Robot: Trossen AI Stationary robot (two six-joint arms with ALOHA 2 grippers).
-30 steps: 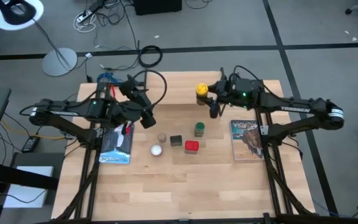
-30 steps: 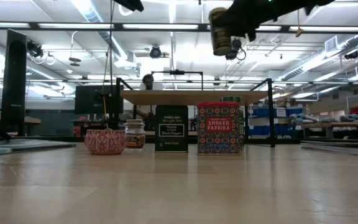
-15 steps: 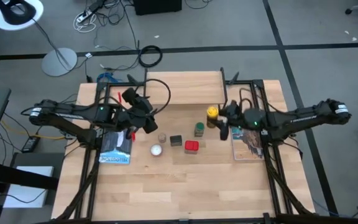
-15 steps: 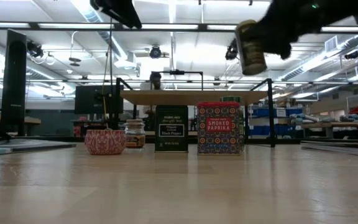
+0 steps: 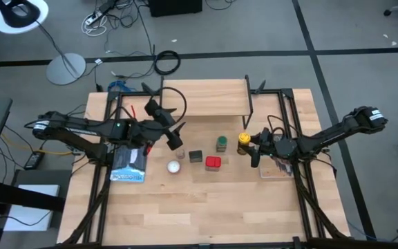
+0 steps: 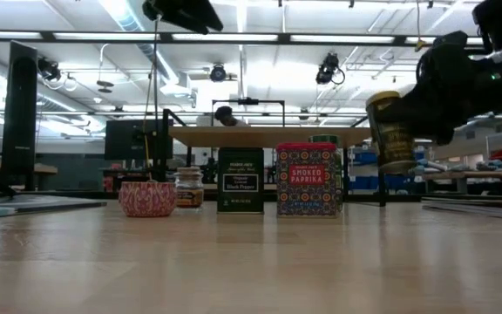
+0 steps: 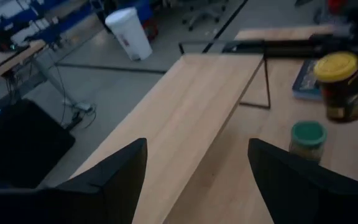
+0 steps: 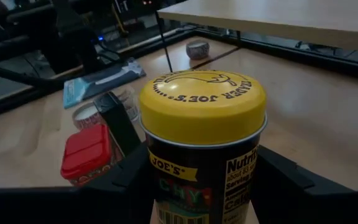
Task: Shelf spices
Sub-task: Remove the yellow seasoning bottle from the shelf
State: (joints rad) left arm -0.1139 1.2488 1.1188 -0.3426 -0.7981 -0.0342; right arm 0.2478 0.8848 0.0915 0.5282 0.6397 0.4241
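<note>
My right gripper (image 5: pixel 249 146) is shut on the yellow jar (image 5: pixel 244 141), which hangs clear above the table (image 6: pixel 390 131), right of the other spices. On the tabletop stand the green-capped jar (image 5: pixel 222 143), the black tin (image 5: pixel 196 157), the red tin (image 5: pixel 213 163) and the small brownish jar (image 6: pixel 188 187). The light-wood shelf (image 5: pixel 206 97) stands at the far edge with nothing on it. My left gripper (image 5: pixel 175 137) hovers open above the brownish jar, high up (image 6: pixel 181 10). My right gripper pinches the yellow jar's body (image 8: pixel 197 180) below its yellow lid (image 8: pixel 202 102), one finger (image 8: pixel 126 180) on each side. The fingers come in level from the table's right. The jar is near upright and lifted clear of the table.
A book (image 5: pixel 128 164) lies on the left, another (image 5: pixel 276 166) under my right arm. A small round pink tin (image 6: pixel 146 198) sits near the brownish jar. A silver disc (image 8: pixel 197 48) tops the tin. Bare tabletop (image 5: pixel 206 207) fills the near half.
My right gripper has carried the yellow jar from over the shelf's near edge toward the table's near and right side, and downward. The jar tilted on the way and is now near upright. My left gripper has shifted a little to the right.
</note>
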